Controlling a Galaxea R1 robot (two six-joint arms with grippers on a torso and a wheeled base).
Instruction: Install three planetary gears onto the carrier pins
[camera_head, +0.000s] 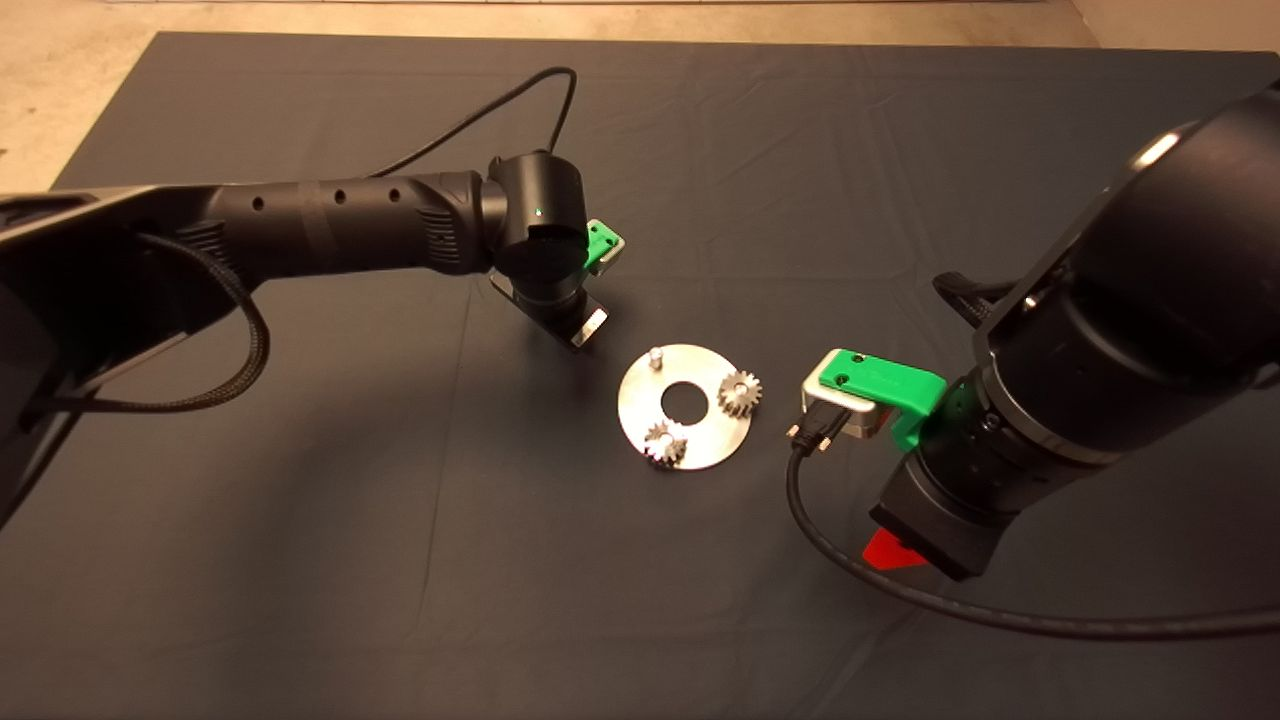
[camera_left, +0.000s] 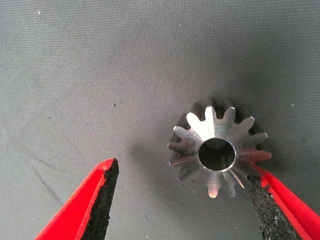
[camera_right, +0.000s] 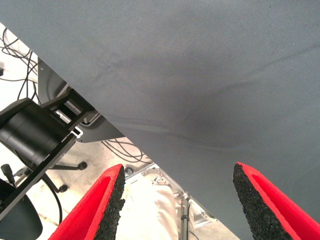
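The silver disc (camera_head: 705, 440) lies mid-mat and carries the carrier pins. Two planetary gears sit on pins, one (camera_head: 741, 392) on the right, one (camera_head: 665, 443) at the front. The third pin (camera_head: 655, 356) stands bare at the disc's far left. A third gear (camera_left: 210, 127) lies flat on the mat between the fingers of my left gripper (camera_left: 184, 170), which is open. One pad (camera_left: 262, 205) touches its teeth and the other stands apart. In the head view the left wrist (camera_head: 545, 235) hides this gear. My right gripper (camera_right: 177, 172) hangs open and empty, right of the disc.
The right wrist view shows the mat's edge (camera_right: 130, 135), with floor, cables, a black stand (camera_right: 30, 135) and a person's leg (camera_right: 160, 205) beyond it. A black cable (camera_head: 820, 520) loops from the right wrist over the mat near the disc.
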